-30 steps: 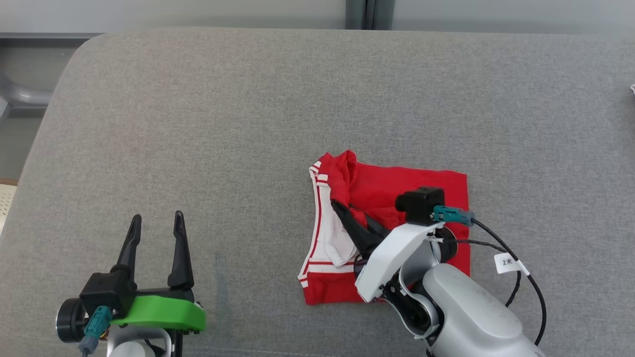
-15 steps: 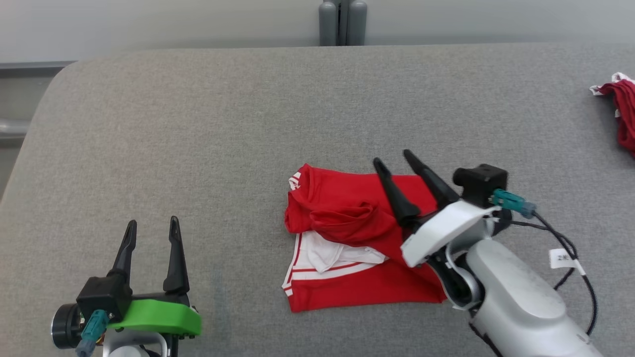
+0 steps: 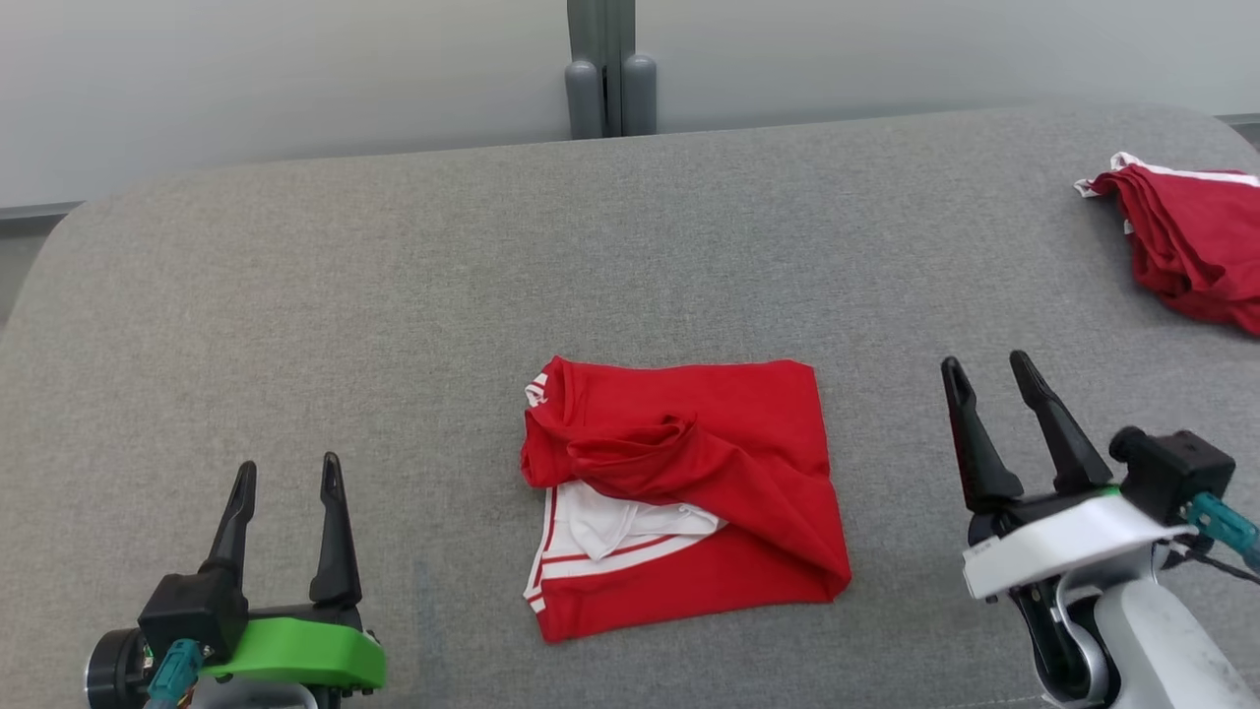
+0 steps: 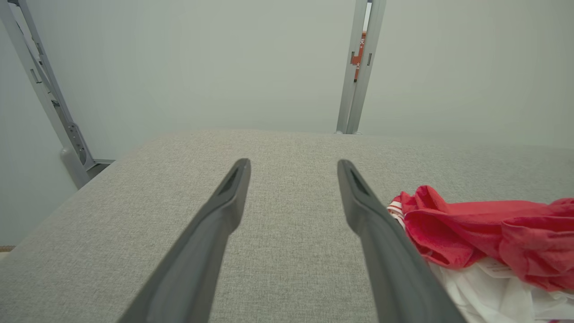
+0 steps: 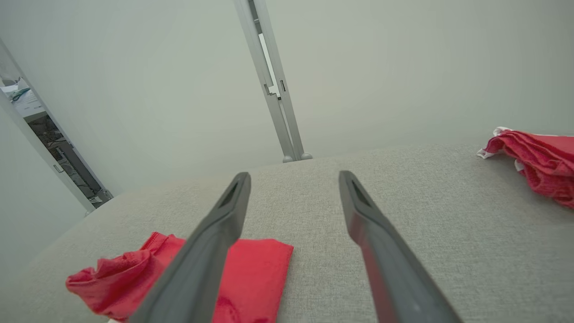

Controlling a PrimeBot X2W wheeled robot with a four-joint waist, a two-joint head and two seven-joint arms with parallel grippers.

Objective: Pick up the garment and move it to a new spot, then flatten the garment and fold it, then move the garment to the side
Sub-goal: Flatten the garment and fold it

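Grey fabric-covered surface (image 3: 394,276) before a pale wall, a grey post (image 3: 605,69) at its far edge. A second red garment (image 3: 1186,236), beyond and to the right of the right gripper (image 3: 984,361), was cut off by the frame edge. The red garment (image 3: 689,492) lay between the left gripper (image 3: 287,465) and the right gripper, apart from both. It was roughly folded square, its upper layer bunched, with white lining and striped trim exposed on its left. Both grippers stood spread, holding nothing.
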